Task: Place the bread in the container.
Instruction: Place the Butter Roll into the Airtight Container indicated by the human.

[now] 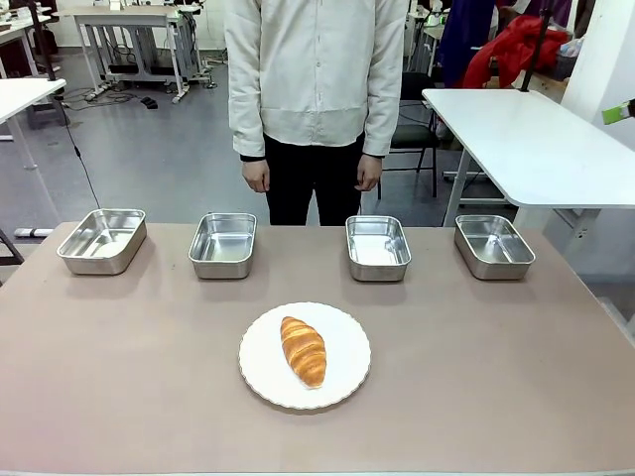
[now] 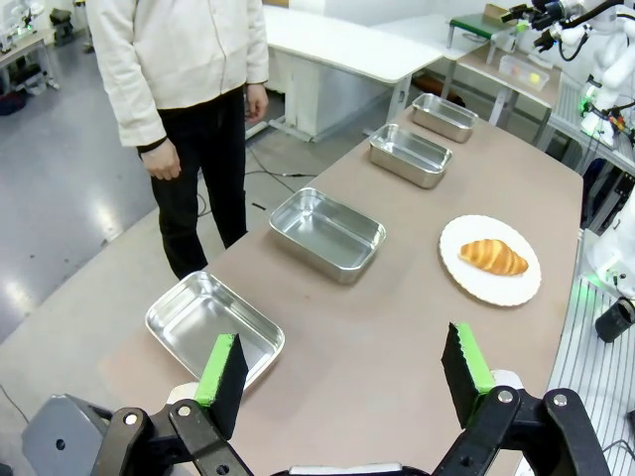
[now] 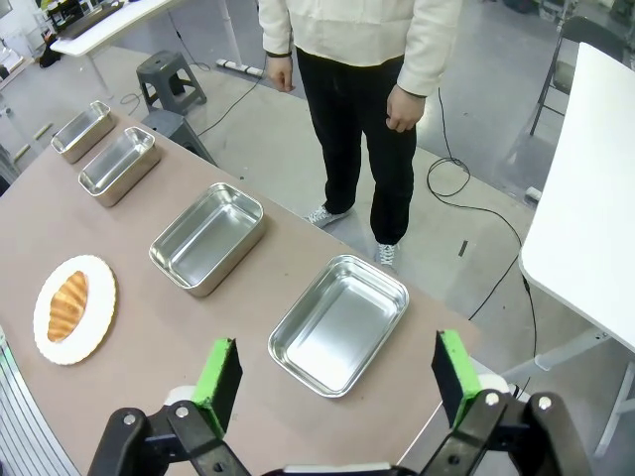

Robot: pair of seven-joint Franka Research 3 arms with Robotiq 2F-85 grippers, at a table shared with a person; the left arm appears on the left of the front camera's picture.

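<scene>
Overview, with no grasp yet made. Bread lies on a white plate at the near middle of the table, its long axis running roughly toward the person. Four empty pans stand in a row along the far edge, well apart from the plate: left pan, mid-left pan, mid-right pan, right pan. Which one is meant cannot be told; the two middle pans lie nearest the plate. Left gripper hangs above the table's left end near the left pan, jaws spread wide and holding nothing. Right gripper hangs likewise near the right pan, spread and empty. The person's hands hang loose at the sides.

Step in hand, as judged: the approach to the bread. Descend from above with the pads set across the short width at the thick middle, fingertips clear of the plate's rim. Close lightly, since the crust would probably crush or flake. Lift straight up so the plate is not dragged. Align the bread with the pan's long side and lower it to the pan floor before opening.
</scene>
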